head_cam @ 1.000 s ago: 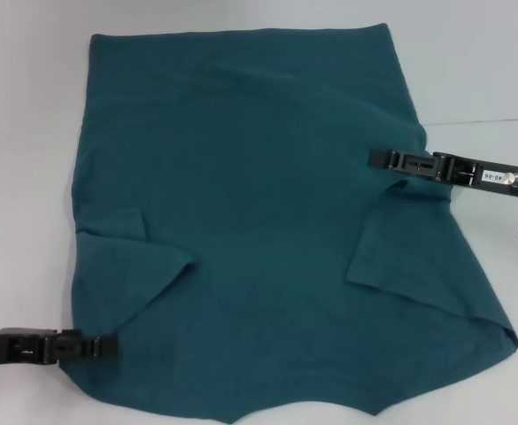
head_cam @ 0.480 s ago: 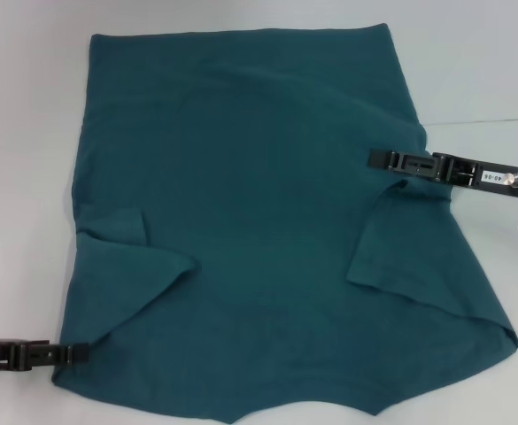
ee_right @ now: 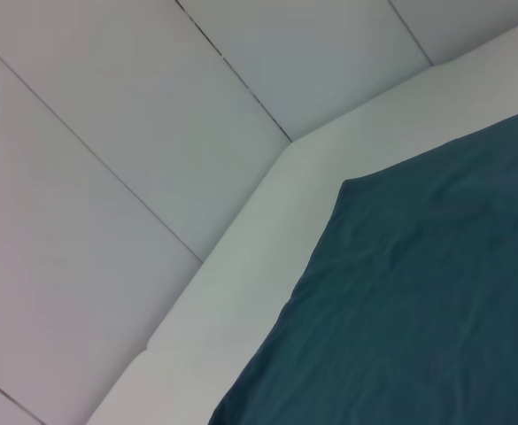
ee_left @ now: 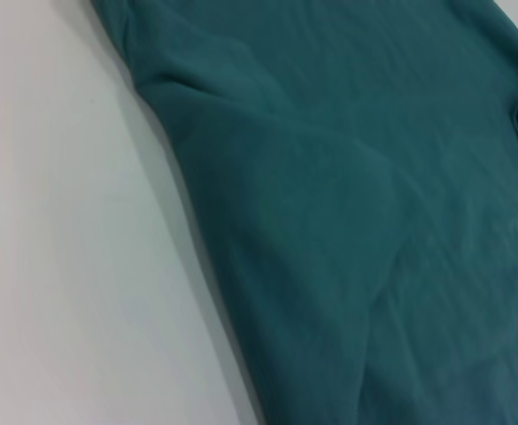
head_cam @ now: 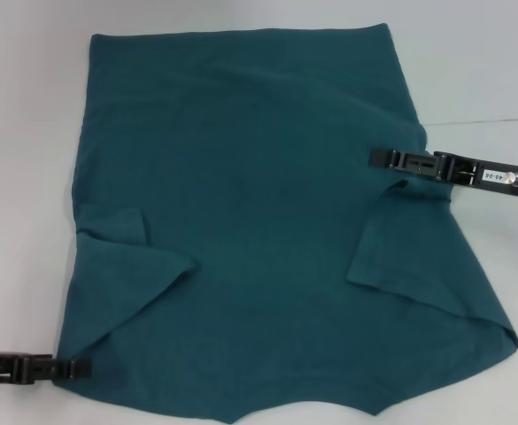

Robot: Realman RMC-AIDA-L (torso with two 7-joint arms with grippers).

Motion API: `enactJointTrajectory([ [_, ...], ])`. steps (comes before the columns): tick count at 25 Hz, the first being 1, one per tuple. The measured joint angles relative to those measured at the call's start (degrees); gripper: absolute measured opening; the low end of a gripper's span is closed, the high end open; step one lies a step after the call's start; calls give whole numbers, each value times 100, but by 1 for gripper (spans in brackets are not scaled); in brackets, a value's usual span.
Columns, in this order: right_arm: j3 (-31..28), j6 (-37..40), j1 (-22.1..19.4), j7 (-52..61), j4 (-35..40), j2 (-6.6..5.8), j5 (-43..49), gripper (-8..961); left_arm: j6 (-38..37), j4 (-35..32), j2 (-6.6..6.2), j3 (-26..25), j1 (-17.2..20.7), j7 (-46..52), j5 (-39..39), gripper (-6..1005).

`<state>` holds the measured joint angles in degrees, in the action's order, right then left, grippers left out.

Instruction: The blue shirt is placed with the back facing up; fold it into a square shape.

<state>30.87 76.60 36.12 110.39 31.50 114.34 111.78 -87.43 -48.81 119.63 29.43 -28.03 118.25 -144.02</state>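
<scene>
White table (head_cam: 28,133), blue shirt (head_cam: 259,212) collar nearest

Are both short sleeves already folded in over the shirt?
Yes: in the head view both sleeves lie turned inward on top of the blue shirt, one on each side.

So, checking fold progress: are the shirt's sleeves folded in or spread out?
Folded in. On the blue shirt both sleeves lie over the body; the body itself remains spread flat.

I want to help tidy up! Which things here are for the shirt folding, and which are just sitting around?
For the job:
- blue shirt, spread flat with both sleeves folded in
- left gripper, at the shirt's near left edge
- right gripper, at the shirt's right edge

Just there:
- white table, under the shirt; nothing else lies on it
</scene>
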Motion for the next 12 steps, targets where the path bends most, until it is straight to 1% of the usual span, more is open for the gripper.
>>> enactJointTrajectory([
  [6,-44,29,0,0,11,0,-2,916,-94,12,-1,44,-10,2,-18,886],
  [12,-46,40,0,0,14,0,-7,916,-314,19,31,322,-66,5,-19,885],
])
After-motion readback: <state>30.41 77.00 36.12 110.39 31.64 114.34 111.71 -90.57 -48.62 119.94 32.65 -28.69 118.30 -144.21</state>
